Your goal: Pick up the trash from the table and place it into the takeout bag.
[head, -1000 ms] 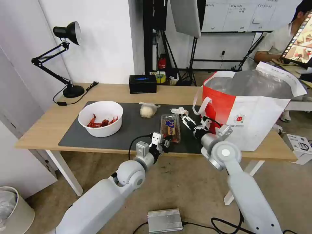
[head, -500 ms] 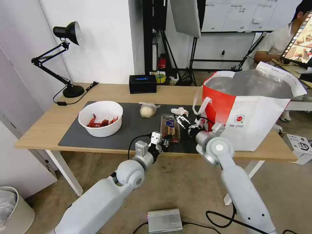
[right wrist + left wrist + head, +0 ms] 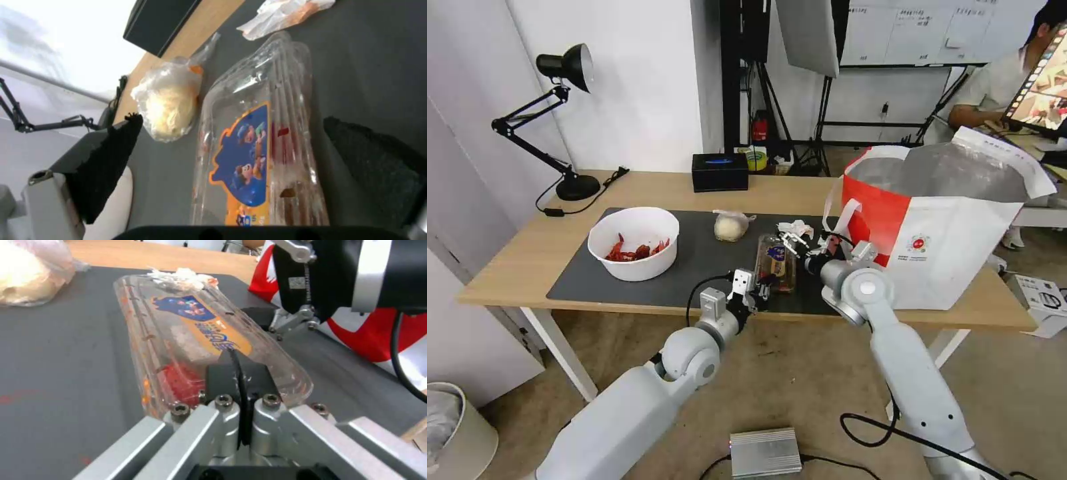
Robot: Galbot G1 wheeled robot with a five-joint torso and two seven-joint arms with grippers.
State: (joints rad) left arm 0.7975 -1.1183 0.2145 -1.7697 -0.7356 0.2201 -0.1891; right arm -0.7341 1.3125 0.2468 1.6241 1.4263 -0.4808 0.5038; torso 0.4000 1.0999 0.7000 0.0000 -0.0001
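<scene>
Two grippers are gathered at the clear plastic clamshell tray with its blue-and-orange label (image 3: 775,261), which lies on the dark grey mat (image 3: 627,283) of the long light-wood table (image 3: 520,253), between the white round bowl of red shells (image 3: 634,243) and the large red-and-white takeout bag (image 3: 940,233). The tray's long axis is seen to run from the near mat edge toward the far side. At its near short end the left gripper (image 3: 758,291) is clamped, fingers narrow, on the tray's rim (image 3: 240,373). The right gripper (image 3: 800,248) is held at the tray's bag-side long edge, fingers spread wide with the tray between them (image 3: 262,140), apparently not yet closed. The right arm is judged the nearer to the bag.

From the left wrist, red scraps inside the tray are shown. From the right wrist, the knotted clear bag of white food (image 3: 171,101) and crumpled white tissue (image 3: 285,13) are shown just beyond the tray.
</scene>
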